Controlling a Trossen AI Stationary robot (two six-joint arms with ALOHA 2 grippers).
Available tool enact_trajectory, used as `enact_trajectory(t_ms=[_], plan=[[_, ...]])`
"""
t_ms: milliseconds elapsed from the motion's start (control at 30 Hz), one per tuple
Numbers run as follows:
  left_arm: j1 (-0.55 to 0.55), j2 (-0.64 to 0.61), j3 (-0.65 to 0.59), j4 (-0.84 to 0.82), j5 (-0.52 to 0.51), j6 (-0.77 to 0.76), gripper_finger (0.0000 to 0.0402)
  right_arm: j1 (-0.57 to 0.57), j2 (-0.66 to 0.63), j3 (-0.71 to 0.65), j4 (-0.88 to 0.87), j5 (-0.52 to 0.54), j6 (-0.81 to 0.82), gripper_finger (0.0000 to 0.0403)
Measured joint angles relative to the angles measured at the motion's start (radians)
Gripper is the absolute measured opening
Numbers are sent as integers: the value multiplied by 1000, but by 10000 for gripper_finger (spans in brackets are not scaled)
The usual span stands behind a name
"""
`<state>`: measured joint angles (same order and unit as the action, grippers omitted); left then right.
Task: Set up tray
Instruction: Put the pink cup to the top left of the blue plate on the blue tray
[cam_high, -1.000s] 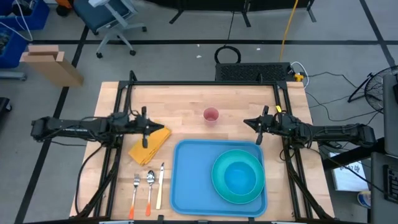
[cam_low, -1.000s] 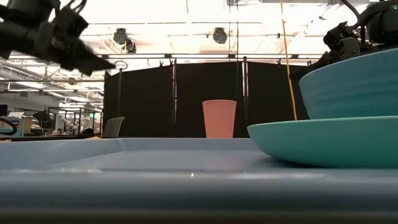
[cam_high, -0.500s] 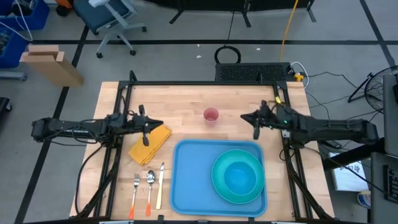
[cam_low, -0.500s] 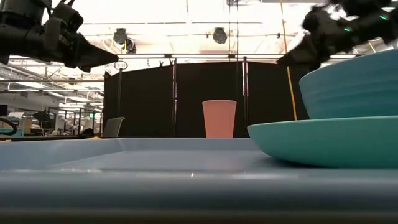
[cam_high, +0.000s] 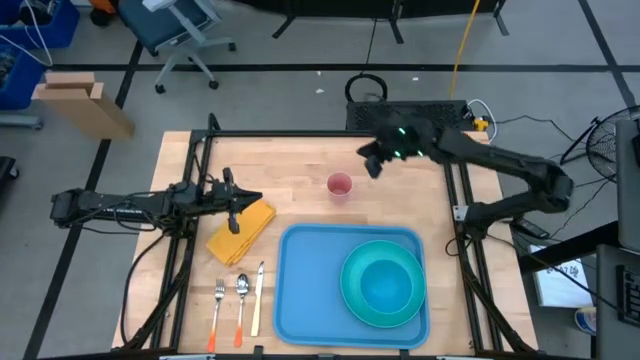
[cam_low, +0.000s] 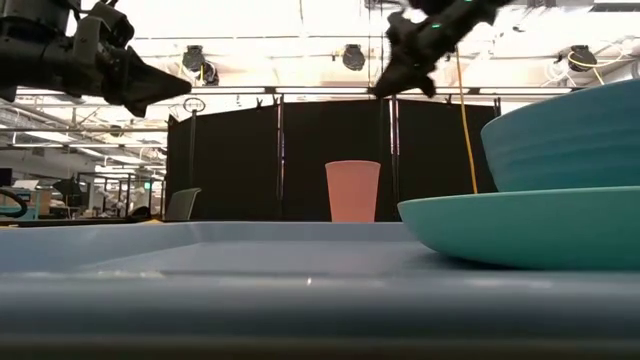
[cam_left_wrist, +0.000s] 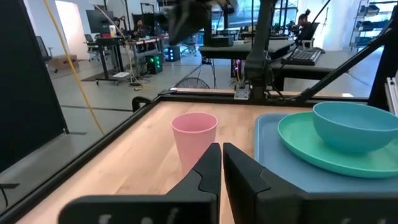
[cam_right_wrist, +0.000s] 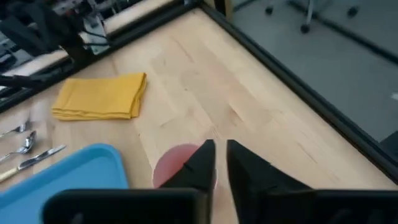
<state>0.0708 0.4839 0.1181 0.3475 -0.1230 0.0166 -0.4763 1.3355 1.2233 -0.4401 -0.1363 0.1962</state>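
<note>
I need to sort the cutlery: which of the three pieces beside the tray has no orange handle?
The knife, plain and pale, lying nearest the tray. The fork and spoon have orange handles.

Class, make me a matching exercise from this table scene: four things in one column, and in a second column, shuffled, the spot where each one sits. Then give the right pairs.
Things:
1. bowl
2. napkin
3. cup
4. fork

Places:
A. standing alone on bare wood beyond the tray
B. on the plate, on the tray
C. beside the spoon, left of the tray
D. lying under the left gripper

Pairs: 1-B, 2-D, 3-A, 4-C
</note>
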Motion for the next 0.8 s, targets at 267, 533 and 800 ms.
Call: enact_trajectory(t_ms=[267,533,800], plan=[[0,0,0,-15,0,4,6,-34,288,344,-248,-23,-92,172],[0,0,1,-26,1,0,35,-26,457,385,-327,-20,-114,241],[0,0,1,-37,16,-6,35,37,495,384,-389,111,-228,247]])
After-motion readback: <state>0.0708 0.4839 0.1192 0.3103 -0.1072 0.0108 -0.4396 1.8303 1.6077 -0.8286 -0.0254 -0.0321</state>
